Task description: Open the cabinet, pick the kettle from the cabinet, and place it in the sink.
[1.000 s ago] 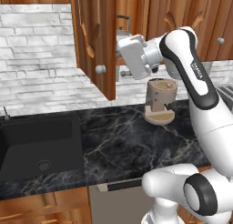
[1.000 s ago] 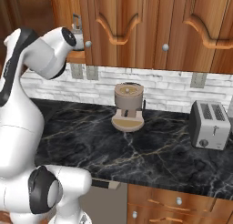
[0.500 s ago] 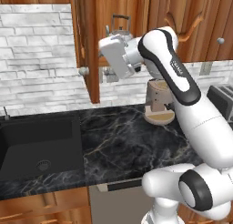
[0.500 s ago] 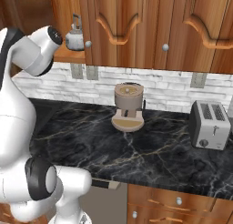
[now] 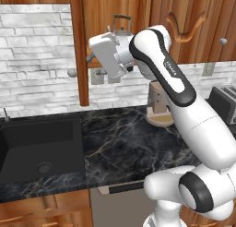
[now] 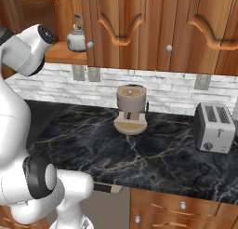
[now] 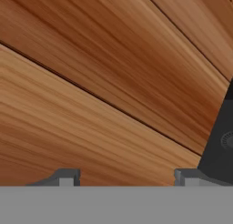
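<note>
The cabinet's left door (image 5: 79, 46) stands swung open, edge-on, its silver knob (image 5: 71, 73) pointing left. Inside, the silver kettle (image 5: 120, 28) with its dark bail handle sits upright on the wooden shelf (image 6: 65, 53); it is the same kettle (image 6: 76, 37) in the right base view. My white hand (image 5: 107, 55) hangs just below and in front of the kettle, beside the open door. The gripper (image 7: 126, 177) is open, with nothing between its fingertips (image 7: 66, 177) and wood grain close ahead. The black sink (image 5: 18, 152) lies low on the left.
A round wooden coffee machine (image 6: 131, 109) stands at the back of the dark marble counter (image 6: 153, 153), and a silver toaster (image 6: 214, 128) sits to the right. The other cabinet doors (image 6: 139, 28) are shut. A thin faucet (image 5: 5, 114) stands behind the sink.
The hand has swung left from above the coffee machine to the cabinet opening. The left door has swung further open.
</note>
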